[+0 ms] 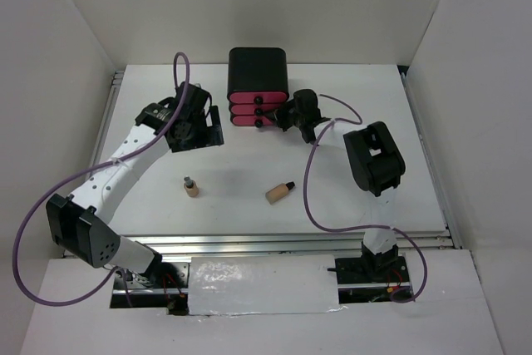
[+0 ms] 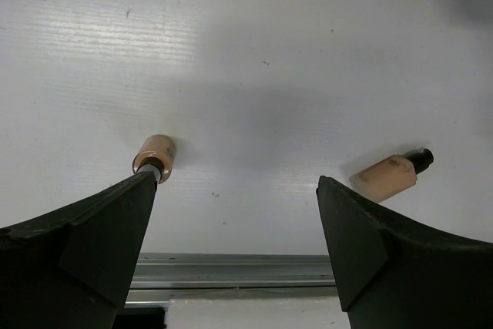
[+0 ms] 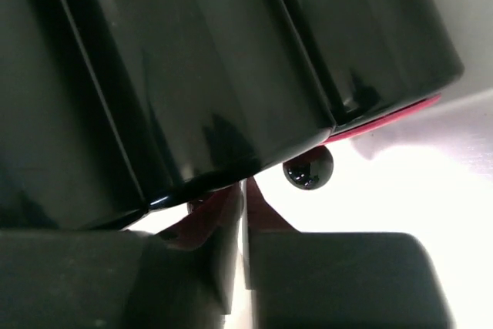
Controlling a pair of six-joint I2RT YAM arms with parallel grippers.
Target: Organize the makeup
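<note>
Two beige black-capped bottles of the makeup are on the white table. One stands upright; the other lies on its side. My left gripper hangs open above the table to the left of the box, holding nothing. My right gripper is at the front right of the black box. Its jaws are nearly together with only a thin slit, nothing between them. A round black drawer knob sits on its drawer just right of the tips.
The box's three pink drawers look pushed in. A metal rail runs along the table's near edge. White walls enclose the table on the left, back and right.
</note>
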